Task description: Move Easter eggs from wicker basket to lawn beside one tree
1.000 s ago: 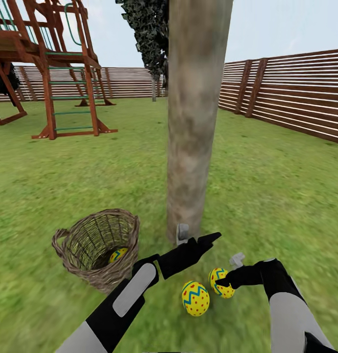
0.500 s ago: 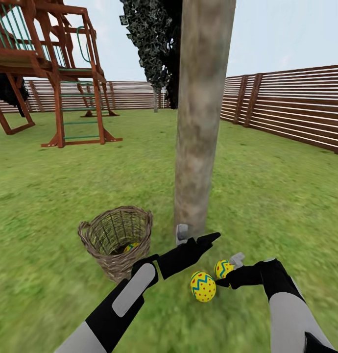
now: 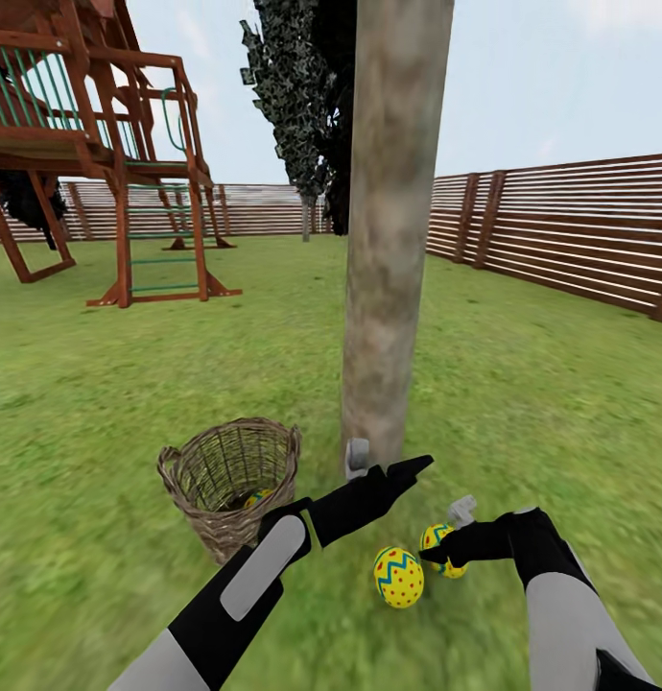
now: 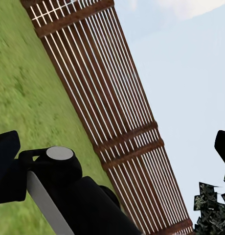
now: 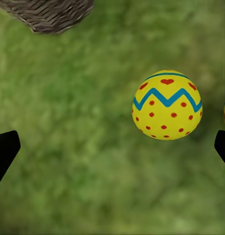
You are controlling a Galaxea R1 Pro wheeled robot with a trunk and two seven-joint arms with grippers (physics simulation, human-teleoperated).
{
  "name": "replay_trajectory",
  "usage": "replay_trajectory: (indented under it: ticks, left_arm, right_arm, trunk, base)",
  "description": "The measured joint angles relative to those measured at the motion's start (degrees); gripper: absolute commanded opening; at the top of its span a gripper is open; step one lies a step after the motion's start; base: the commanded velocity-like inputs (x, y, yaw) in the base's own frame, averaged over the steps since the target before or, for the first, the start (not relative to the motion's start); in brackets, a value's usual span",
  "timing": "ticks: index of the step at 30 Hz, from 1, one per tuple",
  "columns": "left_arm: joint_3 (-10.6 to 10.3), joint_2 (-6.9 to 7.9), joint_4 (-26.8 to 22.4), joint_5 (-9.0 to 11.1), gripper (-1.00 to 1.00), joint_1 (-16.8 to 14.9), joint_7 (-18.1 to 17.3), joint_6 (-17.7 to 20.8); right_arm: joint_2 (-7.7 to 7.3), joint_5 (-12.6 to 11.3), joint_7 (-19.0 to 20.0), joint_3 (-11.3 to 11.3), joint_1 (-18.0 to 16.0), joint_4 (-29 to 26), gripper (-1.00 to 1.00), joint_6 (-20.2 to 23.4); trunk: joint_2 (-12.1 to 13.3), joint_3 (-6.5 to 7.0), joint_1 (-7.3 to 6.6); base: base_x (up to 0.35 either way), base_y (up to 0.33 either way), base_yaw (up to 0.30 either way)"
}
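1. Right arm (image 3: 571,614) sits nearest me, forearm rising then bent left. Right gripper (image 3: 444,549) hangs low beside the second egg (image 3: 440,549); right wrist view shows both tips wide apart with grass between, so jaws open, holding nothing.
2. First egg (image 3: 398,577) lies on the lawn (image 3: 542,403), just beside the second. Both are near the trunk base; I judge them already placed.
3. Left arm (image 3: 245,585) reaches forward over the grass. Left gripper (image 3: 393,468) is near the trunk foot; left wrist view shows tips far apart, jaws open, empty.
4. Wicker basket (image 3: 230,480) stands upright, close to the tree (image 3: 389,240), third egg (image 3: 258,497) inside. That one is left to fetch.
5. Beyond: play set (image 3: 110,182), fence (image 3: 580,240).
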Motion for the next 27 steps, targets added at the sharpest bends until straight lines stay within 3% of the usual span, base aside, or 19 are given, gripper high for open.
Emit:
replay_trajectory:
  ticks: [23, 27]
  left_arm:
    - [0.09, 0.35, 0.13, -0.11, 1.00, 0.00, 0.27, -0.23]
    - [0.17, 0.67, 0.10, -0.15, 1.00, 0.00, -0.40, -1.11]
  right_arm:
    - [0.53, -0.11, -0.14, 0.00, 0.00, 0.18, 1.00, 0.06]
    - [0.66, -0.08, -0.14, 0.00, 0.03, 0.20, 1.00, 0.02]
  trunk:
    - [0.32, 5.10, -0.60]
    - [0.33, 5.11, -0.60]
  base:
    - [0.000, 0.000, 0.000]
    - [0.000, 0.000, 0.000]
